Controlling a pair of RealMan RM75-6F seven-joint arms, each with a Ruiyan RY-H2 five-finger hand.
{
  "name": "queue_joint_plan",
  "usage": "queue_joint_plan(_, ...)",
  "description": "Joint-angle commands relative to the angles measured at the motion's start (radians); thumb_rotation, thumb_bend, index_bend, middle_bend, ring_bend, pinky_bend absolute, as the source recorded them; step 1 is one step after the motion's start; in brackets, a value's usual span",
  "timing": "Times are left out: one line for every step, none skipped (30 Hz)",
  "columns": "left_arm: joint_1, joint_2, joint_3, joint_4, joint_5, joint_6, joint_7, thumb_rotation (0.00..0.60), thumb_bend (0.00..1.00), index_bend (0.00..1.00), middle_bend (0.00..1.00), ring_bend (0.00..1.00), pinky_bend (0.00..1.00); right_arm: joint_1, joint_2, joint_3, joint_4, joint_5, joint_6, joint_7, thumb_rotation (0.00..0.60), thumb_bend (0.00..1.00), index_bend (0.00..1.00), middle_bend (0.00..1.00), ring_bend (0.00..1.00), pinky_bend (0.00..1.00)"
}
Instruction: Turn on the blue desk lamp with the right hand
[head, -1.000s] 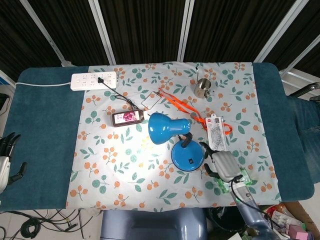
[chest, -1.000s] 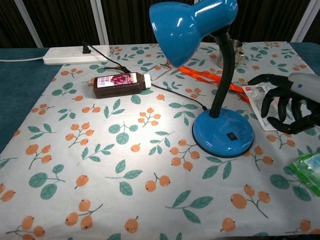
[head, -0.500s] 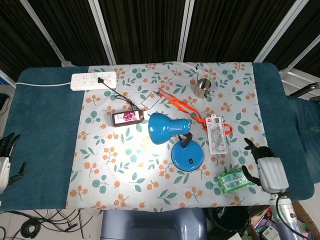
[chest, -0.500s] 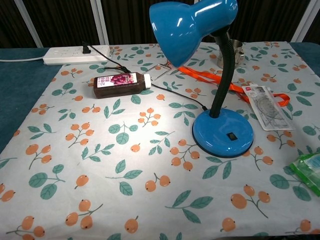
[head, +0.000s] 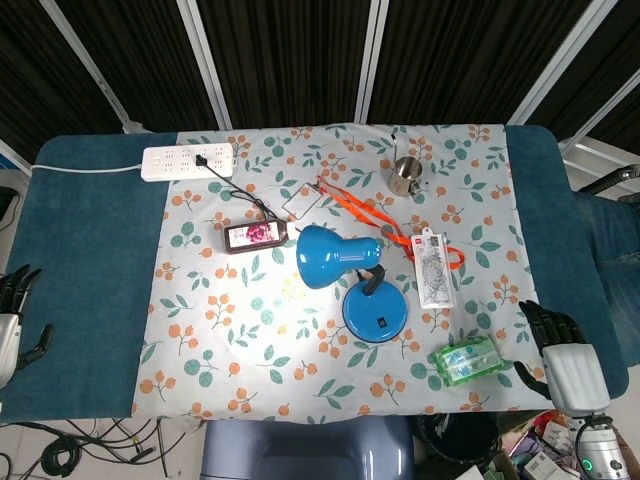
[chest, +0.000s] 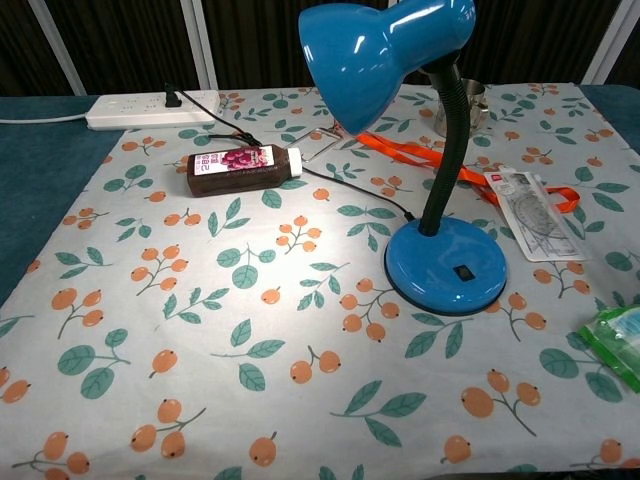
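Observation:
The blue desk lamp (head: 350, 275) stands mid-table on the floral cloth, its shade (chest: 375, 45) tilted left over a round base (chest: 447, 266) with a small black switch (chest: 460, 271). A bright patch of light lies on the cloth left of the base. My right hand (head: 566, 365) is over the dark blue table edge at the front right, fingers apart, holding nothing, well away from the lamp. My left hand (head: 12, 325) stays at the far left edge, fingers spread, empty. Neither hand appears in the chest view.
A white power strip (head: 187, 160) sits back left, its black cord running to the lamp. A drink bottle (chest: 245, 168), an orange lanyard (head: 362, 215), a packaged ruler set (head: 434, 266), a metal cup (head: 406, 176) and a green packet (head: 466, 360) surround the lamp.
My right hand has pulled back from beside the lamp base to the front right table edge. The lamp's light stays on the cloth throughout. The left hand has not moved.

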Motion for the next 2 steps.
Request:
queue_joint_plan(0.0, 0.001, 0.0, 0.002, 0.001, 0.0, -0.002, 0.6, 0.37, 0.07, 0.04, 0.07, 0.0, -0.002, -0.009, 0.008, 0.011, -0.003, 0.007, 0.022, 0.6, 0.15, 0.05, 0.08, 0.15, 0.16)
queue_joint_plan(0.0, 0.001, 0.001, 0.002, 0.002, 0.0, -0.003, 0.6, 0.37, 0.07, 0.04, 0.07, 0.0, -0.004, -0.01, 0.01, 0.013, -0.003, 0.007, 0.029, 0.6, 0.15, 0.05, 0.08, 0.15, 0.16)
